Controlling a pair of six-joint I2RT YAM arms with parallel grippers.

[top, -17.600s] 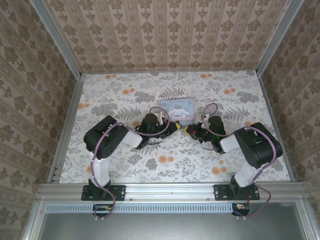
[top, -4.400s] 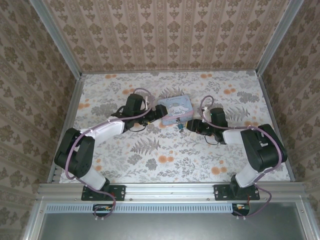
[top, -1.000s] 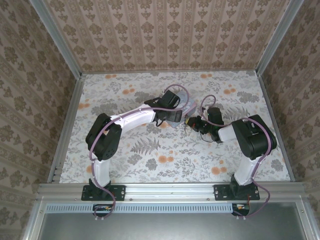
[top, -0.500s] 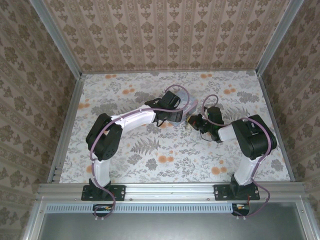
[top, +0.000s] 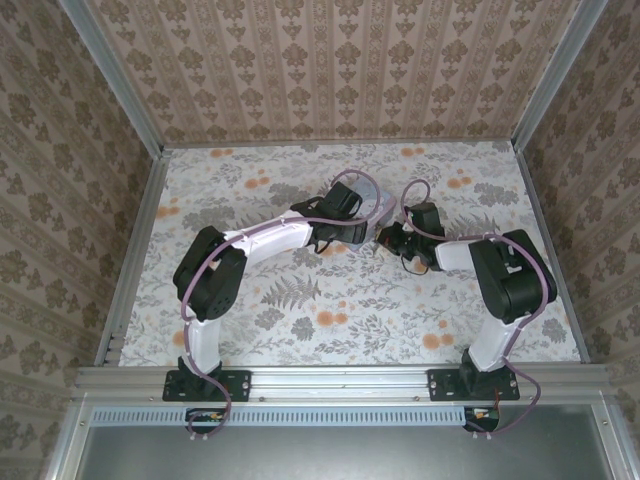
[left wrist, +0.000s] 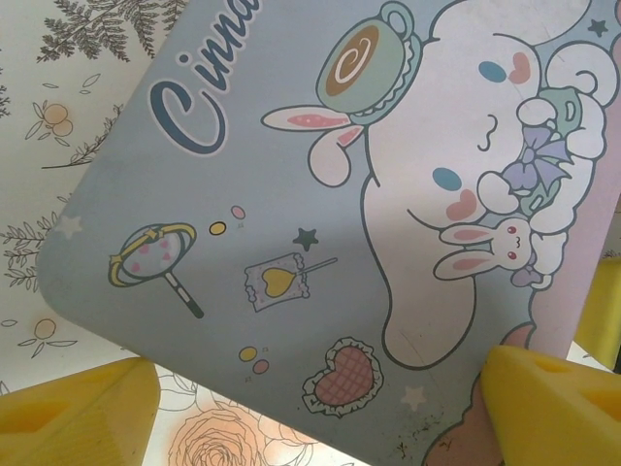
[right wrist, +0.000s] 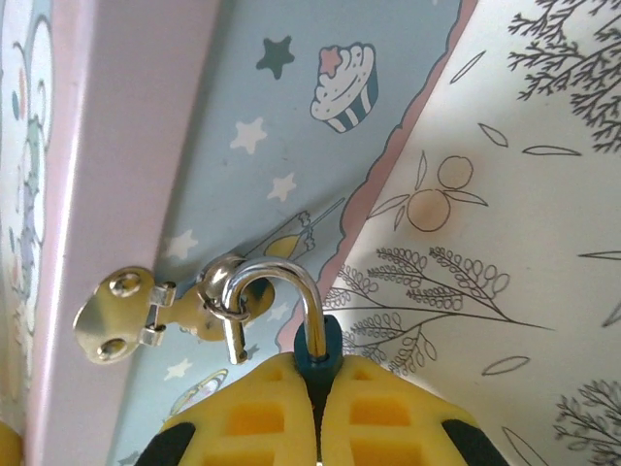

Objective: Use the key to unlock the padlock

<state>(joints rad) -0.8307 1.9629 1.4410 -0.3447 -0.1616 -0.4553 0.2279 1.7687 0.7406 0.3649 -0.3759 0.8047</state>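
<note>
Pastel-blue and mostly hidden, the box (top: 379,211) lies just past the middle of the floral table (top: 300,310) in the top view, with the left gripper (top: 350,230) above it and the right gripper (top: 386,240) close at its 3 o'clock. In the left wrist view the cartoon-printed lid of the box (left wrist: 320,194) lies below the left gripper (left wrist: 310,408), whose yellow pads (left wrist: 78,413) stand wide apart at 7 and 5 o'clock, clasping nothing. In the right wrist view the right gripper (right wrist: 315,393) is clamped on the padlock (right wrist: 316,351), its teal body pinched between the pads at 6 o'clock; the silver shackle (right wrist: 277,282) passes through the hasp (right wrist: 126,316) on the box's side.
</note>
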